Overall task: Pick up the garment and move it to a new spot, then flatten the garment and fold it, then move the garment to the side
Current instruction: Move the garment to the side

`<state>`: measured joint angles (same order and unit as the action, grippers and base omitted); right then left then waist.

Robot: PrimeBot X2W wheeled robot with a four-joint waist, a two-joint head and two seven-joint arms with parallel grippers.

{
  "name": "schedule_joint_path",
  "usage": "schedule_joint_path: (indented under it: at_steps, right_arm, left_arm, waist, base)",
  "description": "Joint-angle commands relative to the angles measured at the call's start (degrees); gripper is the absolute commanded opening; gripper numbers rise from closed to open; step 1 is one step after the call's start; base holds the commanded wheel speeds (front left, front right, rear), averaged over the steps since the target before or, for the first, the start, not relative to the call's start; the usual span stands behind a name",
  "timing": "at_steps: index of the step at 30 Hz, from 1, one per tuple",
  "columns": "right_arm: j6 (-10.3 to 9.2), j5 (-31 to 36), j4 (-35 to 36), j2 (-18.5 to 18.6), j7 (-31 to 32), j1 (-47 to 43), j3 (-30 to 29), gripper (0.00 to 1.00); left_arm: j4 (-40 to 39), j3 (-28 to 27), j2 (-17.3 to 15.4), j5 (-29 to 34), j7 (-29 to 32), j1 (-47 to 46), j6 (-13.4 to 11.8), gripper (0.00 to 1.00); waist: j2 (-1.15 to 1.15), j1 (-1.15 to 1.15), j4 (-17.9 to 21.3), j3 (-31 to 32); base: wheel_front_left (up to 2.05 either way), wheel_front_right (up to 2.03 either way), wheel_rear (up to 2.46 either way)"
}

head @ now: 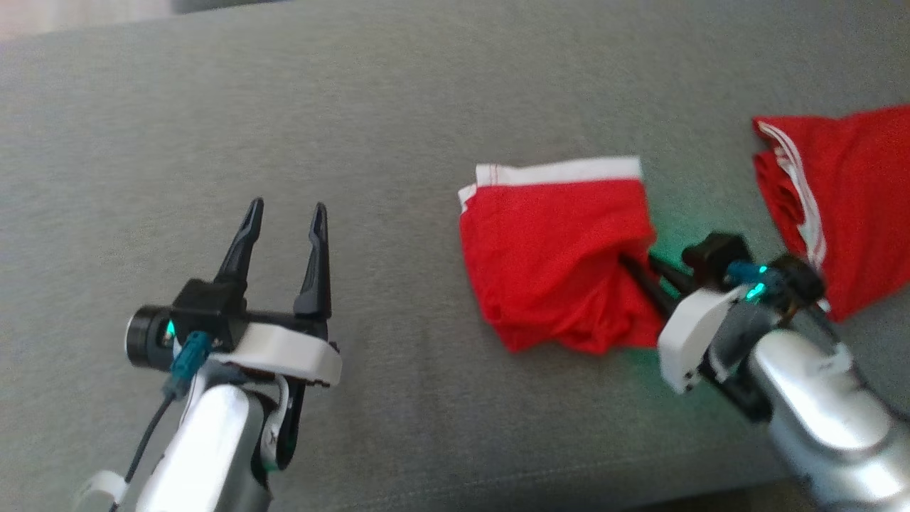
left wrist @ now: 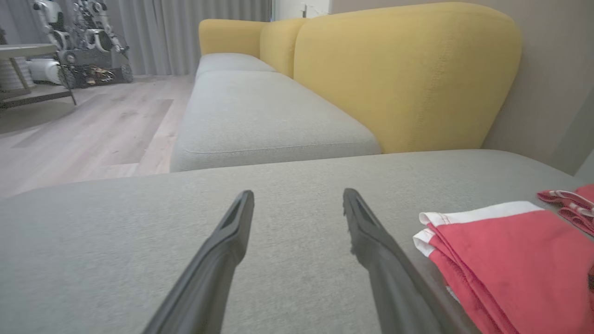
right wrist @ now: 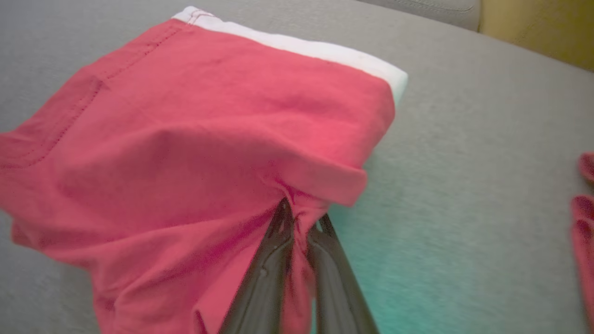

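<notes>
garment [head: 554, 263] on sofa [head: 284, 107], second garment [head: 846, 185] right

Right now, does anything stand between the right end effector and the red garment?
Nothing: the right end effector is shut on the edge of the red garment. A second garment lies apart to its right.

Head view looks down — 2 low wrist views share the garment [head: 554, 263].
</notes>
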<state>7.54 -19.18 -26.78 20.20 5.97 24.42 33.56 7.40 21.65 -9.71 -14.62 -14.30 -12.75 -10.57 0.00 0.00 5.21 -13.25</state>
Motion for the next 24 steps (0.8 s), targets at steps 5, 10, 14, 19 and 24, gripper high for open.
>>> schedule_joint_path:
  at_steps: [5,10,14,19,24]
  right_arm:
    - [-0.05,-1.6,6.2,7.5,1.3,5.5,4.9,0.00]
    - [-0.05,-3.9,9.5,14.7,2.6,9.1,8.8,0.00]
    - [-0.05,-5.5,11.1,20.0,3.2,11.5,9.5,0.00]
    - [-0.05,-6.4,11.0,26.3,3.2,14.0,8.8,0.00]
    - [-0.05,-6.9,9.1,31.3,3.1,16.8,7.4,0.00]
  left_arm:
    - [-2.5,-1.8,-1.2,1.1,-0.7,-4.6,0.3,1.00]
    - [-2.8,-1.4,-1.8,1.7,-0.5,-6.9,0.7,1.00]
    - [-3.1,-1.0,-2.2,2.2,-0.1,-8.3,0.9,1.00]
    - [-3.9,-0.3,-2.8,2.9,0.9,-9.8,1.1,1.00]
    - [-5.1,0.1,-3.7,3.6,2.1,-11.0,1.2,1.00]
  waist:
    - [0.00,0.00,6.4,-5.7]
    - [0.00,0.00,9.5,-8.3]
    - [0.00,0.00,11.4,-9.9]
    - [0.00,0.00,13.0,-12.0]
    - [0.00,0.00,14.3,-14.1]
  base:
    - [0.00,0.00,0.00]
    - [0.00,0.00,0.00]
    - [0.00,0.00,0.00]
    - [0.00,0.00,0.00]
    - [0.00,0.00,0.00]
